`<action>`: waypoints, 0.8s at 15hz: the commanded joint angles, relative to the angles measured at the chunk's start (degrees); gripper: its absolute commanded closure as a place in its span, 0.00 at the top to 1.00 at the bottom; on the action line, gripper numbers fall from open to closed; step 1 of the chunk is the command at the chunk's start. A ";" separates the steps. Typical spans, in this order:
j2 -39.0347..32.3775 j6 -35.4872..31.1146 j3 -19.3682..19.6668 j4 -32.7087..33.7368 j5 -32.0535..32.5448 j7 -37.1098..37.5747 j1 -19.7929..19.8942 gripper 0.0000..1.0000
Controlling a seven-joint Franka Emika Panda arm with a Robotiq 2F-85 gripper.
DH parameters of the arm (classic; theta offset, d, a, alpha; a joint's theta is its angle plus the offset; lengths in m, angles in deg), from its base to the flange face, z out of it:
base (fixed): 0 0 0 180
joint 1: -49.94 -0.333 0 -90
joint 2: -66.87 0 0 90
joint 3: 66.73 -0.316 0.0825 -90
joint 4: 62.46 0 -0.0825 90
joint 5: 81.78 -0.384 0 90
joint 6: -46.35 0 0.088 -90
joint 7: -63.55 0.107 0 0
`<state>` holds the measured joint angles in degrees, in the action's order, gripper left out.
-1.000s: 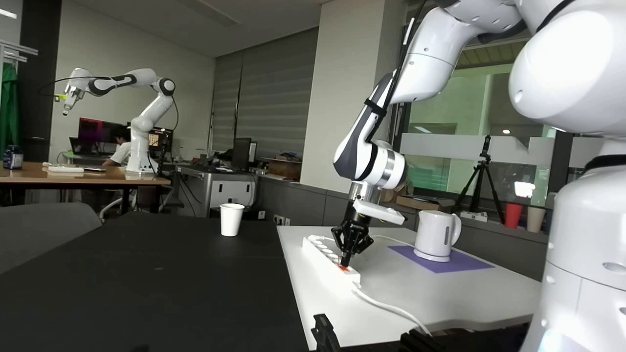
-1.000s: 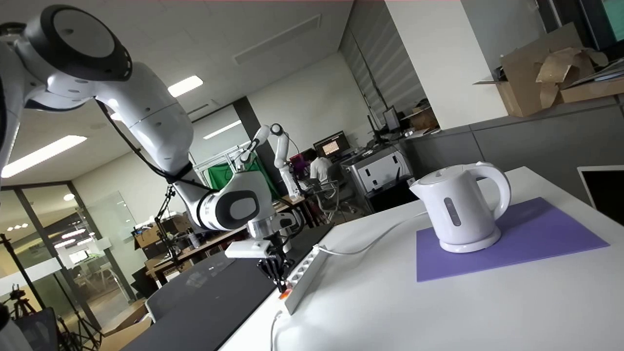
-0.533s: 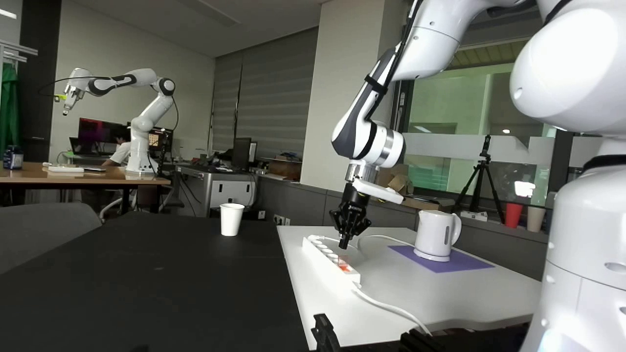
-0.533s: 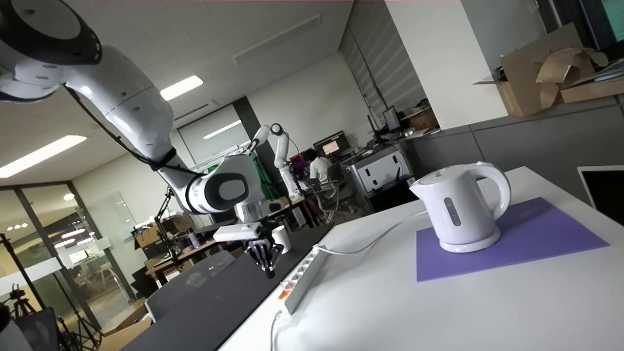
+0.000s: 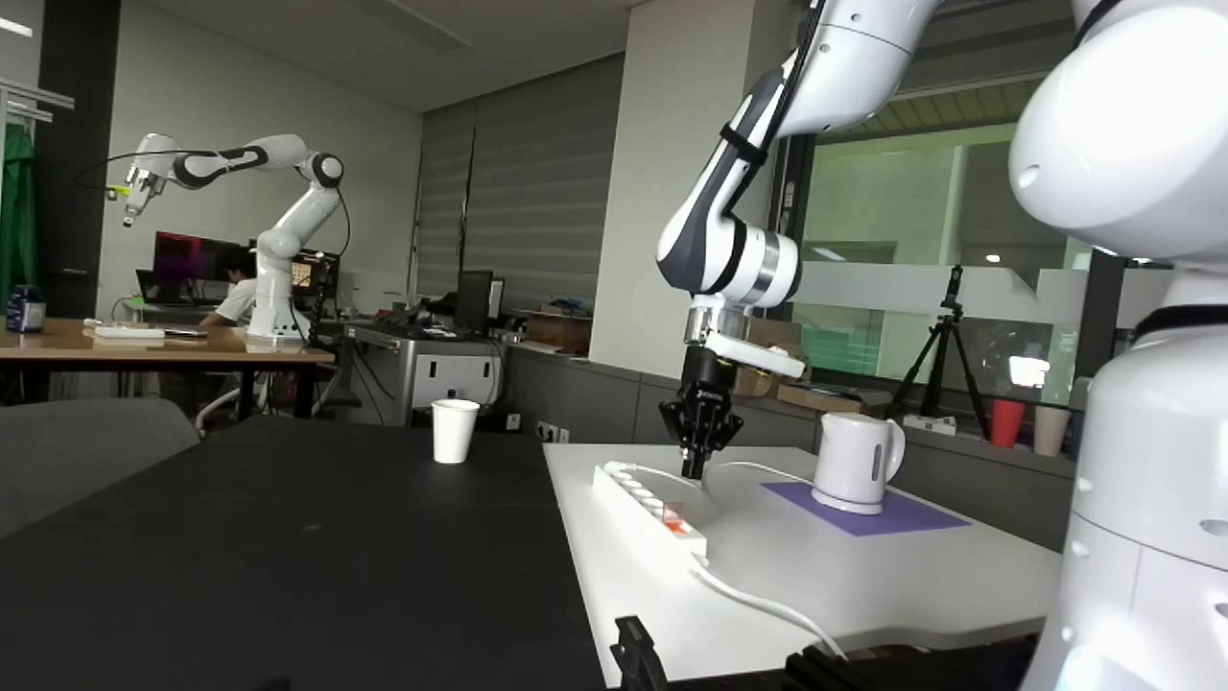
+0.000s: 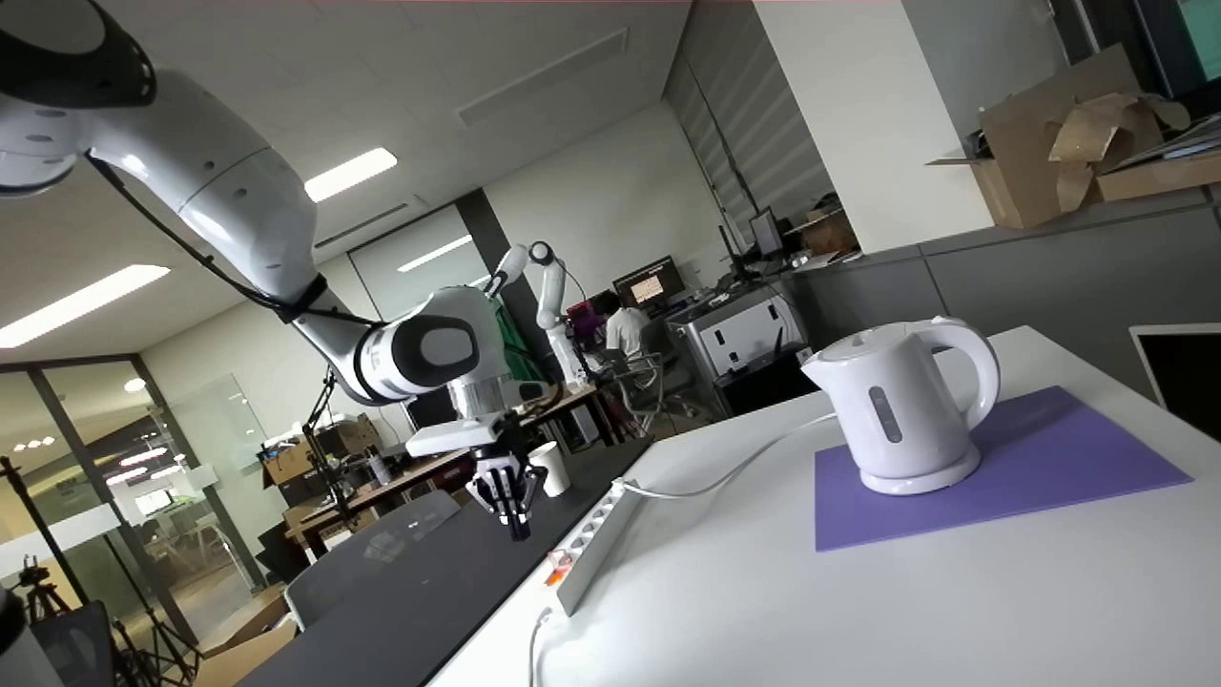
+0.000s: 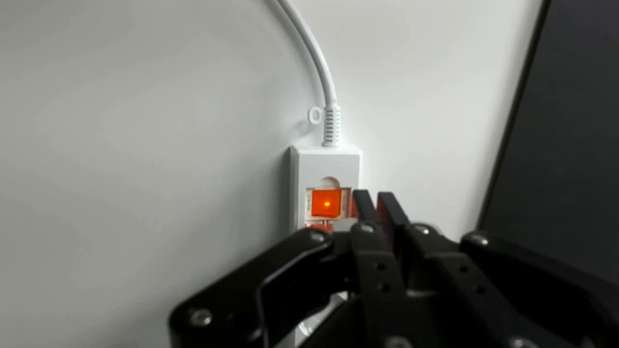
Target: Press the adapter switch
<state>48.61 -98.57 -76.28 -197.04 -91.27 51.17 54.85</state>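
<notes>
Grey blinds (image 5: 542,202) hang on one side of the pale pillar (image 5: 672,144), a window (image 5: 907,206) on its other; dark panelling (image 5: 609,398) runs beneath the pillar, and ceiling lights (image 6: 86,303) glow well apart from it.

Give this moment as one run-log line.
switch: orange, pressed state unclear | gripper: nearly shut, clear of switch | power strip: on white table | kettle: on purple mat

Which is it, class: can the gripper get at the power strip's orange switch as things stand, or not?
Probably yes: the gripper hangs close by, higher than the switch, whose face shows uncovered in the wrist view.
</notes>
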 commanded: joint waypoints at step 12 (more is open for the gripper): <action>2.36 5.35 9.10 -0.28 14.66 11.30 -7.06 1.00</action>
<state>49.47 -95.37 -68.32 -197.04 -78.67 59.05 48.86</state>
